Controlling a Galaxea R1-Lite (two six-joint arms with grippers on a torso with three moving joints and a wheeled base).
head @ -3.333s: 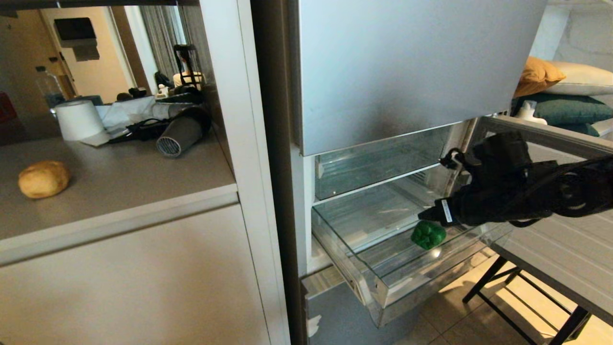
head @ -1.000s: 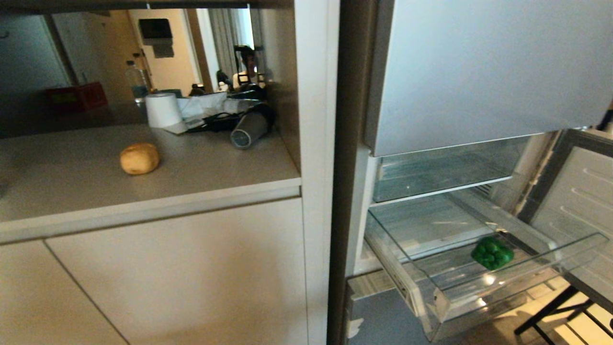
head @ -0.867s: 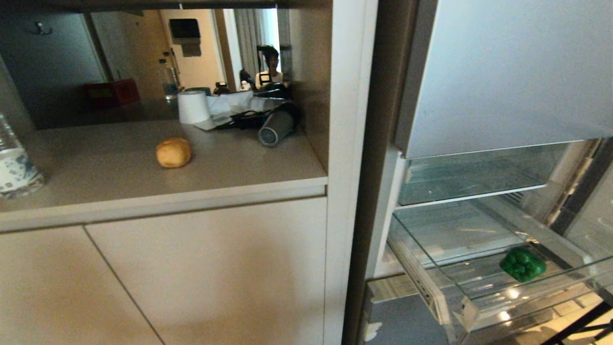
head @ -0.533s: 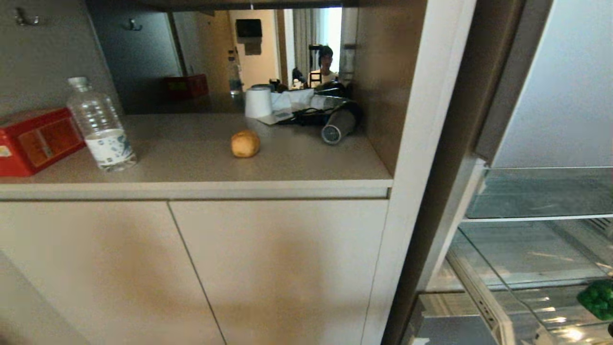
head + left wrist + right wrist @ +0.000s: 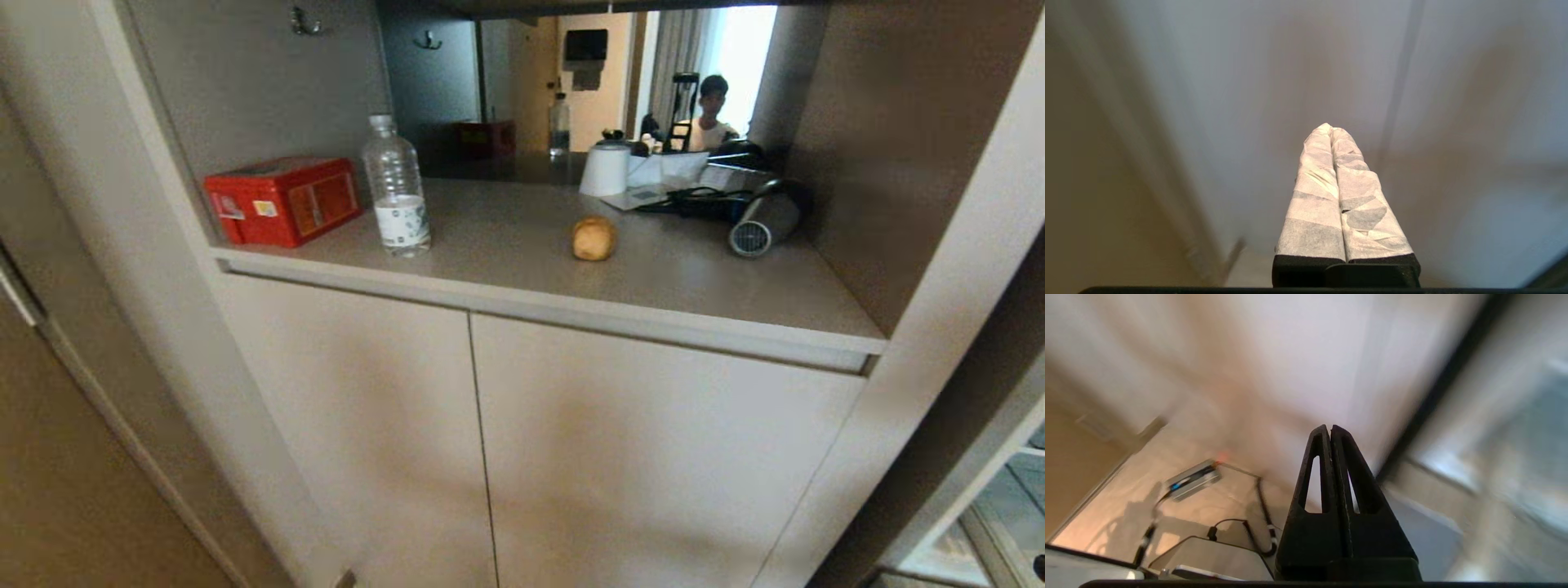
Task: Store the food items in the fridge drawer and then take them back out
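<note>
**Potato on the countertop, both grippers low and empty**

Nearest: both arms hang below the counter, neither in the head view. Left gripper (image 5: 1331, 130), tape-wrapped fingers pressed tip to tip, nothing between them, facing a blank cabinet panel. Right gripper (image 5: 1330, 428), black fingers likewise pressed together, empty, pointing at the foot of the cabinet with floor cables and a power adapter (image 5: 1193, 479) below it.

Next out: the cabinet doors (image 5: 482, 441), then the countertop (image 5: 522, 269) in its niche.

On it, front to back:
- water bottle (image 5: 397, 192) near the front edge, left of centre
- red box (image 5: 282, 200) at the front left corner, just beside the bottle
- potato (image 5: 593, 238) mid-depth, roughly centre, standing clear of everything else
- hair dryer (image 5: 763, 220) towards the right wall, nozzle facing out
- paper roll (image 5: 606, 170) and cable clutter at the back edge
- mirror behind, showing a person (image 5: 713, 110)

Key relation: the potato sits above and ahead of both grippers, with the front edge of the countertop between. It's roundish, no real long axis, so approach angle matters little. It lies right of the bottle with open counter on its right side, so my guess is the right arm has the cleaner reach: lift over the edge, spread the fingers, come in from the front.

A sliver of fridge drawer (image 5: 1008, 523) shows at far lower right; bell pepper not in view.
</note>
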